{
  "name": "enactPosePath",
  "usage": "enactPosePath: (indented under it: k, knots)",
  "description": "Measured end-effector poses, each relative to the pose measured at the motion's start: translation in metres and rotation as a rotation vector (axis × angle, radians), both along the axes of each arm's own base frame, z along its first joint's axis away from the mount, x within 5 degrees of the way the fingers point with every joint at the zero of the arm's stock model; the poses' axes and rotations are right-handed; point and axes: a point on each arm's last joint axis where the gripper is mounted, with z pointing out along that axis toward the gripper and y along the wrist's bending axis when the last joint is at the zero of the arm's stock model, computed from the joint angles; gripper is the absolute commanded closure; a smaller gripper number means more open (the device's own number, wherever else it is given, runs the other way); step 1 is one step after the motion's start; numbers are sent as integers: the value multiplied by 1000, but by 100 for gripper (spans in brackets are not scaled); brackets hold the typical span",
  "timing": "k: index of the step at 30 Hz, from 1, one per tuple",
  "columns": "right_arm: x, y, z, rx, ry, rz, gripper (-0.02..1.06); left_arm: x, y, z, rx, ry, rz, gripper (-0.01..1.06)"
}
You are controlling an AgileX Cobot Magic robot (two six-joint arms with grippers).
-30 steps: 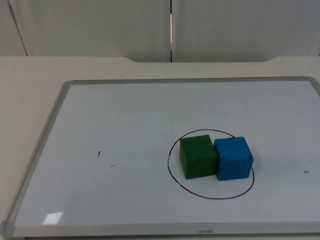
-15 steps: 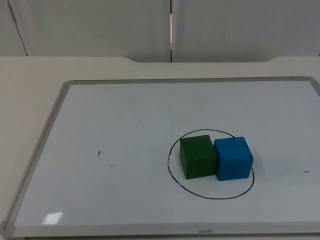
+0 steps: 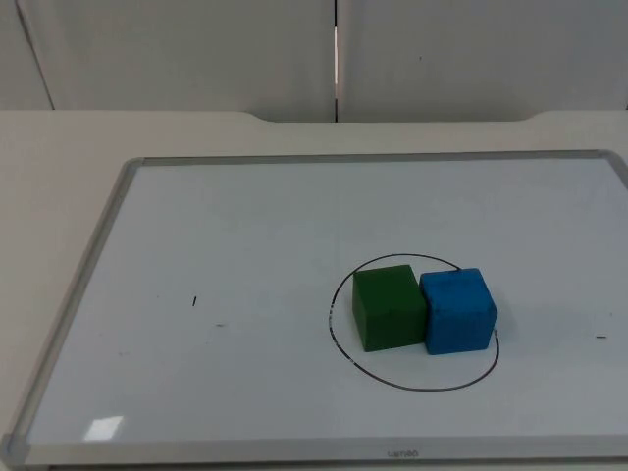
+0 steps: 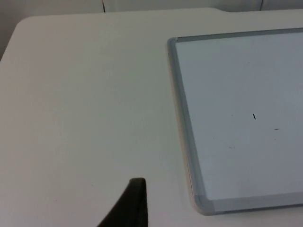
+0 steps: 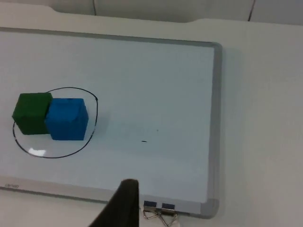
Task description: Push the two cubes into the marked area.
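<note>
This looks like a lab or test bench set up for robot trials. A plain white table (image 3: pixel 59 147) ends at a bare grey partition wall (image 3: pixel 196 49) made of panels with a seam between them. A framed whiteboard (image 3: pixel 245 245) lies flat on the table with a hand-drawn circle (image 3: pixel 339 339) on it, holding two plain coloured cubes (image 3: pixel 422 309). Two binder clips (image 5: pixel 160 210) sit at the whiteboard's edge.

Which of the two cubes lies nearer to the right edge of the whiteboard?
The blue cube: it sits on the right side of the green cube, touching it, inside the drawn circle.
</note>
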Motion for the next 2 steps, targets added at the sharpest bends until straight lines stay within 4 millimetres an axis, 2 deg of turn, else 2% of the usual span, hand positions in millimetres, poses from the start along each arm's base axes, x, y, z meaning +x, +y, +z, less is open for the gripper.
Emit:
enactPosePath:
  k: [2]
  knots:
    - [0, 0, 0, 0, 0, -38, -1, 0, 0, 0, 0, 0, 0, 0]
